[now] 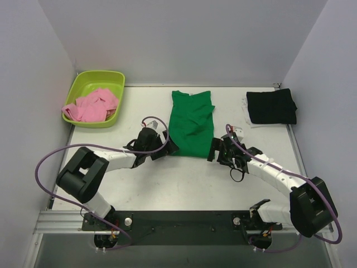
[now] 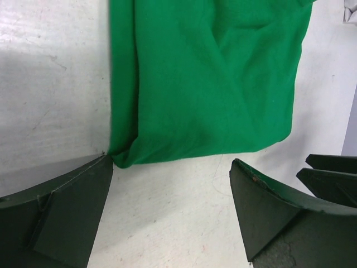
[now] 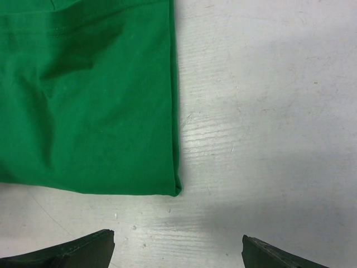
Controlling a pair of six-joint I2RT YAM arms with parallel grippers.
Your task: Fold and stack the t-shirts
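Both sets of jaws gape at the near hem of the soft green t-shirt (image 1: 191, 120), its limp corners likely easiest to pinch.

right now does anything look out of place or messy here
The pink cloth t-shirt lies crumpled and unfolded in the lime-green plastic tub at far left. The bright green t-shirt at centre is wrinkled, its near-left corner bunched. The folded black t-shirt looks tidy.
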